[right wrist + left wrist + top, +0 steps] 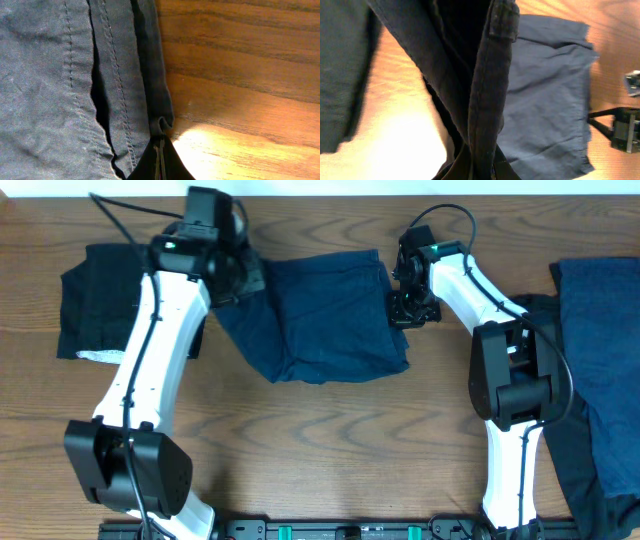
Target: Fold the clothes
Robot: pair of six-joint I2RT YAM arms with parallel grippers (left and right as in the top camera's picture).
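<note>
Both claws are pressed together on the navy garment (325, 315), which lies mid-table, spread but rumpled. The left claw (480, 169) pinches a thick stitched band at the garment's left edge; it seems raised, with cloth bunching beneath it. The right claw (160, 161) nips only the rim of the hem at the right edge, low against the wood. We judge this cloth light, thin and limp. It will not hold a shape, it will sag between 2 holds unless drawn taut, and it will drag rather than slide on the table (330, 440). The doubled, stitched hems and bands give the firmest bite, so we would take it there, near the corners. The right claw's hold looks shallow and could slip off under a pull. For room, the garment's far edge runs close to the table's back edge, so little space lies that way. The black garment (95, 295) sits just left, partly under the left arm, and we cannot tell whether the 2 pieces touch. The right pile (600, 340) of navy and black cloth lies beyond the right arm, apart from the navy garment. The widest bare wood lies in front, toward the arm bases, which suits folding toward us.
</note>
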